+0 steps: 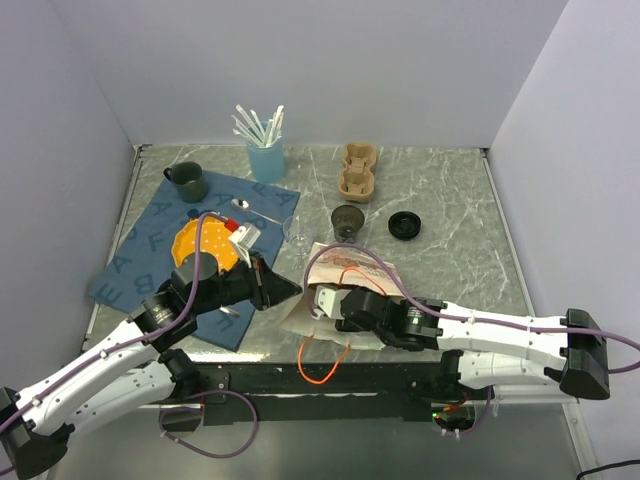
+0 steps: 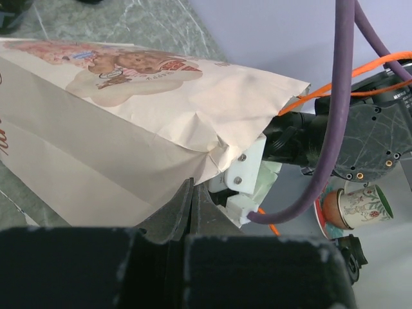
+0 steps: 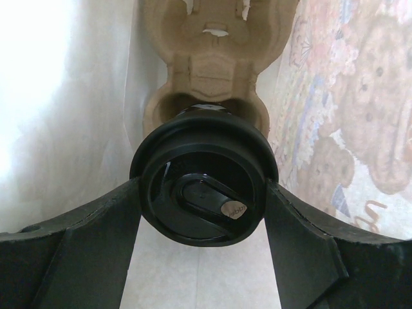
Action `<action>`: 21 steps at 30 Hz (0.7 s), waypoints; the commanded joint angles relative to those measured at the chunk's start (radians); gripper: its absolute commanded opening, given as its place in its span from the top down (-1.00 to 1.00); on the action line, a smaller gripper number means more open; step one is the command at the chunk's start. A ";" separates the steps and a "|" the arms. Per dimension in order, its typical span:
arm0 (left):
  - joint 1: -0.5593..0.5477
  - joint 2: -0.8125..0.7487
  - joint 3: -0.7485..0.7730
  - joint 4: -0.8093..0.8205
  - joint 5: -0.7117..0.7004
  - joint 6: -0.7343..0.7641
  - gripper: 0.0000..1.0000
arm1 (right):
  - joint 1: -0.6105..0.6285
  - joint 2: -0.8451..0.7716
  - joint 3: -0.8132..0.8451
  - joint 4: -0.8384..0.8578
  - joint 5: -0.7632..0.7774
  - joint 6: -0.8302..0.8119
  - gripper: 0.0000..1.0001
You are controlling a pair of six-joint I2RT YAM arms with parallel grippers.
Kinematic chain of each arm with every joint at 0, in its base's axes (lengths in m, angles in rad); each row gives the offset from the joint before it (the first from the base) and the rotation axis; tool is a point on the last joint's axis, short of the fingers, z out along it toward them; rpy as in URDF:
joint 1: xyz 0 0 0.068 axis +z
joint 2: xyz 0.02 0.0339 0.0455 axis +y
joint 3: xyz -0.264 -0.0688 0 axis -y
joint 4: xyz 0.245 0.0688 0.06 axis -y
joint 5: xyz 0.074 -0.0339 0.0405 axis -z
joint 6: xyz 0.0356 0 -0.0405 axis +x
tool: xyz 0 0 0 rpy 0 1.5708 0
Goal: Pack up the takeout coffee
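The takeout coffee [image 3: 203, 183] shows its round black lid, and its base sits in a pocket of a brown cardboard carrier [image 3: 206, 58] inside the paper bag [image 3: 347, 129]. My right gripper [image 3: 203, 188] reaches into the bag, and both fingers press the lid's sides. In the top view the printed bag [image 1: 350, 265] stands upright near the front edge, with the right wrist at its mouth. My left gripper [image 2: 188, 193] is shut on the bag's mouth edge [image 2: 212, 154]; it also shows as the left gripper [image 1: 288, 290] from above.
An open dark cup [image 1: 347, 220], a loose black lid [image 1: 403, 225] and a second cardboard carrier [image 1: 357, 170] stand behind the bag. A clear glass [image 1: 297, 232], an orange plate [image 1: 205, 245], a green mug [image 1: 188, 180] and a blue straw cup [image 1: 265, 155] are at left.
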 commanded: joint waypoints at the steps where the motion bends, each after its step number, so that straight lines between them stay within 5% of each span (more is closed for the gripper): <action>1: -0.004 -0.030 -0.034 0.044 0.035 -0.025 0.98 | -0.007 -0.044 -0.027 0.046 0.055 0.005 0.12; 21: -0.006 -0.028 -0.048 0.113 0.075 -0.062 0.98 | -0.067 -0.024 -0.062 0.075 0.037 0.025 0.11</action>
